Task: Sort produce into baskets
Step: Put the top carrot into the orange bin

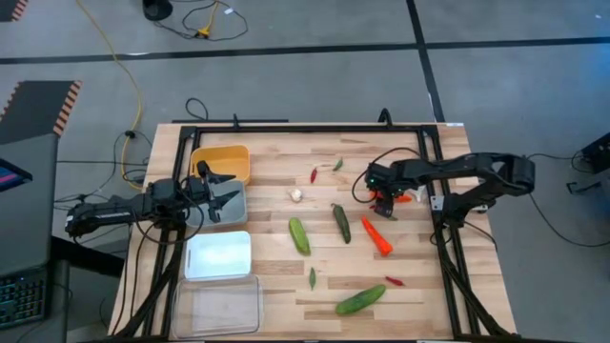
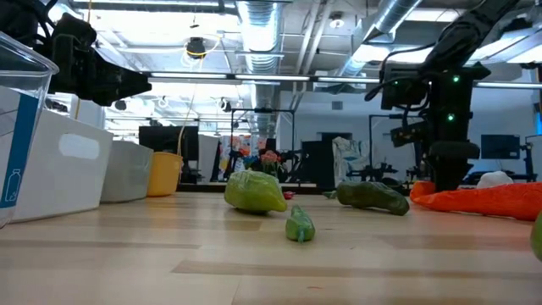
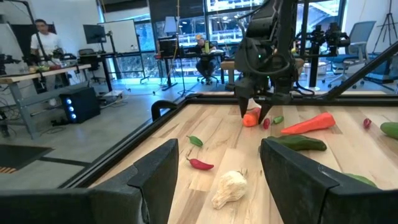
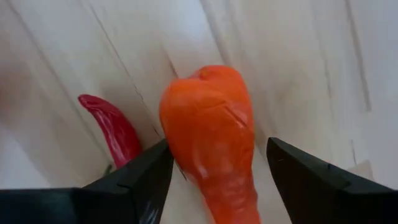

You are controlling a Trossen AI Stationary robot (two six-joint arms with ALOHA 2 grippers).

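The produce lies scattered on the wooden table (image 1: 419,286). My right gripper (image 1: 385,202) points down, open, over a short orange carrot (image 4: 211,137) that lies on the wood, one finger on either side of its thick end. Beside that carrot lies a red chili (image 4: 115,130). A longer carrot (image 1: 376,235), three cucumbers (image 1: 299,235) (image 1: 341,222) (image 1: 360,300), a garlic bulb (image 1: 296,194) and small chilies (image 1: 314,175) rest on the table. The yellow (image 1: 221,162), grey (image 1: 232,208), white (image 1: 219,252) and clear (image 1: 219,305) baskets stand in a row at the left. My left gripper (image 1: 227,188) hovers open over the grey one. My right gripper comes at the short carrot's thick end (image 4: 186,124) from above, pointing down, fingers across it. One finger (image 4: 146,174) stands right beside the carrot's side; whether it touches I cannot tell. The carrot lies flat on the table.
A black frame rail (image 1: 448,267) runs along the table's right and far sides. A green chili (image 1: 312,277) and a red chili (image 1: 395,281) lie near the front. Bare wood shows between the baskets and the produce. One person sits at a desk and another stands at a table in the room beyond (image 3: 46,37).
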